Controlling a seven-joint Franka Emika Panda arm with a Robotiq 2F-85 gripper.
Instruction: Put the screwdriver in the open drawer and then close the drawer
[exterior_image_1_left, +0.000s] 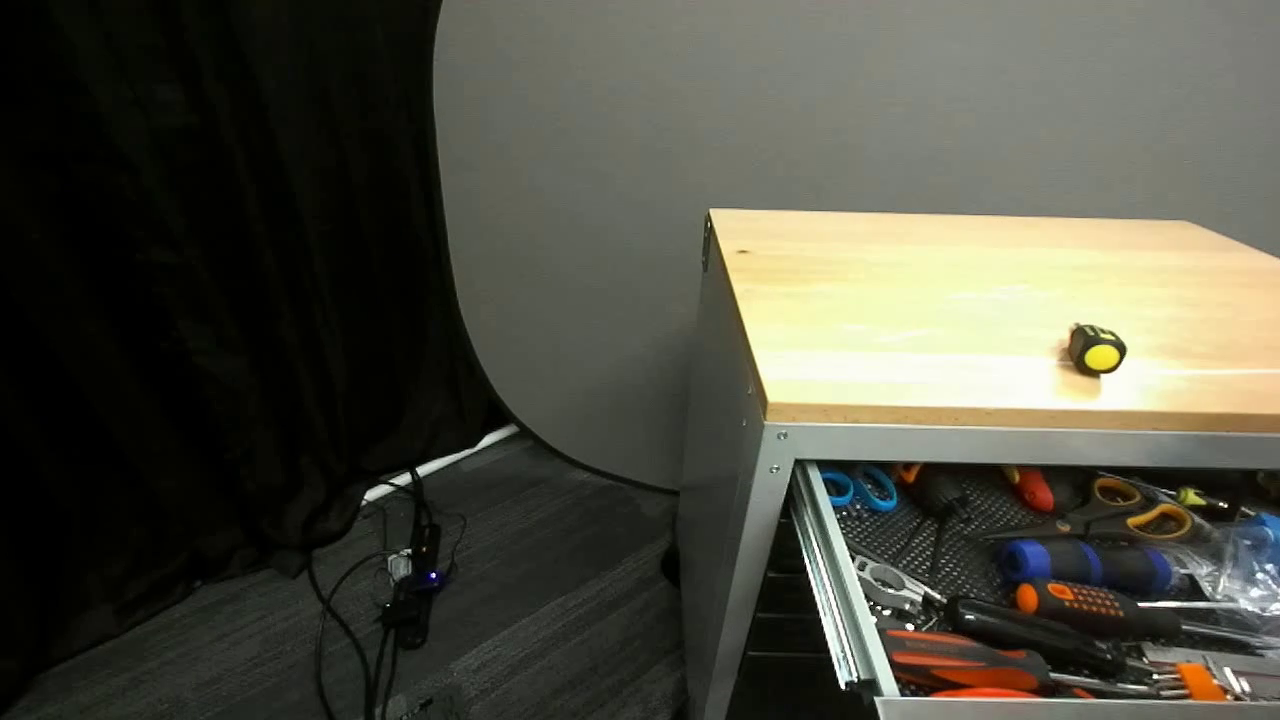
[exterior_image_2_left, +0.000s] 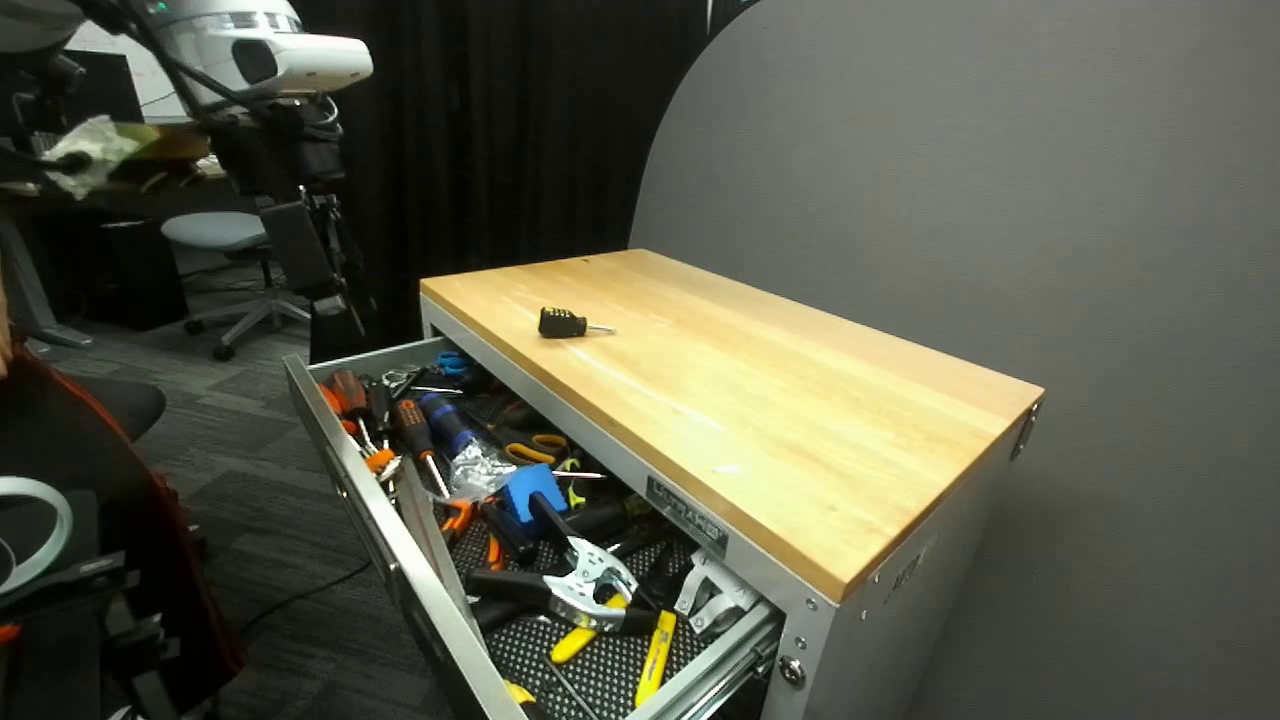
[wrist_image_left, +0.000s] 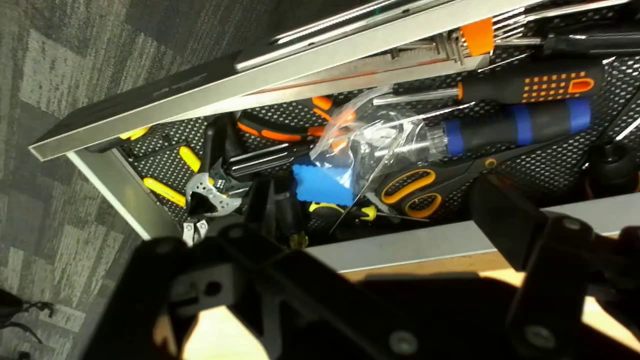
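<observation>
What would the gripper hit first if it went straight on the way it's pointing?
The gripper would likely meet something in the drawer first, perhaps the clear plastic or scissors; depth is unclear.

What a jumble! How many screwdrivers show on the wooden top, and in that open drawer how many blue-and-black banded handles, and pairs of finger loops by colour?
Stubby screwdriver on the wooden top: 1
Blue-and-black banded handle in the drawer: 1
Blue finger-loop pair: 1
Yellow-orange-looped scissors: 1
Total: 4
</observation>
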